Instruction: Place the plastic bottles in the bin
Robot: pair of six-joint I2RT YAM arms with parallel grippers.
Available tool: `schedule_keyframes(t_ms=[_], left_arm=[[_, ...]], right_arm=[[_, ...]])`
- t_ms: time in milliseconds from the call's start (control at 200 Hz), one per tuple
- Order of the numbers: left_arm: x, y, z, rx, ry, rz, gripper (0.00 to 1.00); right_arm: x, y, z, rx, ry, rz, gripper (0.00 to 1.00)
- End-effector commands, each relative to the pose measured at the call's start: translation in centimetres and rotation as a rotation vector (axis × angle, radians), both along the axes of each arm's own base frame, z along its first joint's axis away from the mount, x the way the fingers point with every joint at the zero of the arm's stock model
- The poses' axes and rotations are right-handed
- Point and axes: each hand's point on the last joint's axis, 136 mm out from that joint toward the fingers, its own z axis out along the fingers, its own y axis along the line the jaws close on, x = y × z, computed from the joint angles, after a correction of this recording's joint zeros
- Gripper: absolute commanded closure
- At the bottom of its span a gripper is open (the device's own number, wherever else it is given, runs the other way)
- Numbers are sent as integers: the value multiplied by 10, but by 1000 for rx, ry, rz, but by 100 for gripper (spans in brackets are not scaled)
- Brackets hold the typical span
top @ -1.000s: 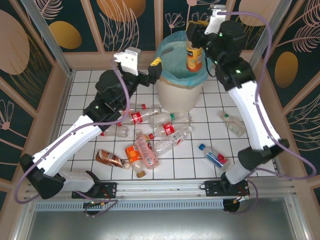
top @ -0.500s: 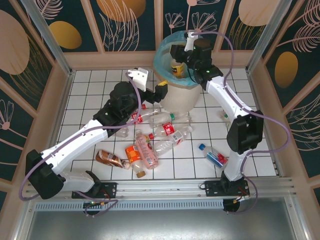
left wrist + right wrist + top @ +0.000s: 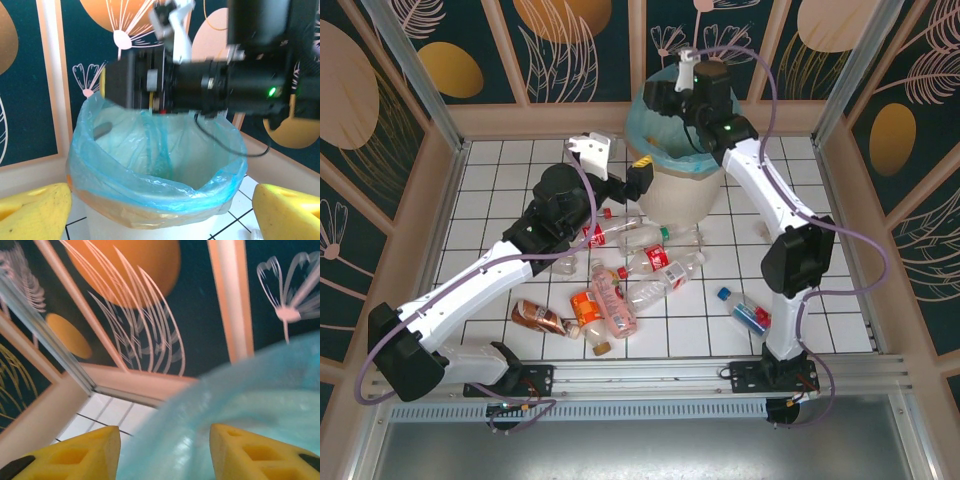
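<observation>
Right tool point(image 3: 653, 98) has swung left, empty, over the one bin point(image 3: 685, 195).

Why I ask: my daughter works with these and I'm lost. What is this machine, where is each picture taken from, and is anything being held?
Two robot arms are bolted at the near edge of a tiled table. One picture looks down from above; the other two come from cameras on each wrist, yellow fingers showing. Plastic bottles lie scattered on the table before the bag-lined bin. The left gripper is open beside the bin, the right gripper open over it; both are empty.
</observation>
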Motion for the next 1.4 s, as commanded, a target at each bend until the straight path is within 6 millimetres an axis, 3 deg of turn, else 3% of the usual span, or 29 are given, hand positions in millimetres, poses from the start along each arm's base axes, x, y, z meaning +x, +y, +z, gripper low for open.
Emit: schedule_keyframes(t_ms=[0,145,265,355,440,611,686,761,826,991,1196,1396], left_arm=[[1,3,11,-3,-28,14,7],[2,0,13,10,-9,3,8],[-1,-13,14,43,37,-63,9],[-10,-24,9,70,42,-150,12],[-27,-41,1,100,26,-274,14],[-84,-102,-34,295,-47,-519,15],[-106,-125,-54,347,-26,-620,16],[-126,-136,-73,366,-17,-716,16],[-147,-141,-89,396,-30,-813,15],[-185,-132,-110,439,-126,-993,12],[-176,-127,-106,428,-170,-917,11],[-158,-123,-109,460,-166,-805,9]], right_arm=[[-26,1,43,-16,-36,14,49],[-59,-5,73,-39,-26,5,49],[-92,-29,69,-76,60,-31,50],[-116,-61,40,-137,140,-110,51],[-138,-108,14,-156,201,-225,53],[-174,-214,-36,-188,310,-477,54],[-188,-236,-68,-207,419,-497,53],[-204,-236,-101,-227,505,-471,52],[-220,-220,-133,-195,588,-379,50],[-248,-187,-192,-84,722,-268,50],[-257,-149,-233,96,740,-239,49],[-248,-141,-273,205,779,-253,48]])
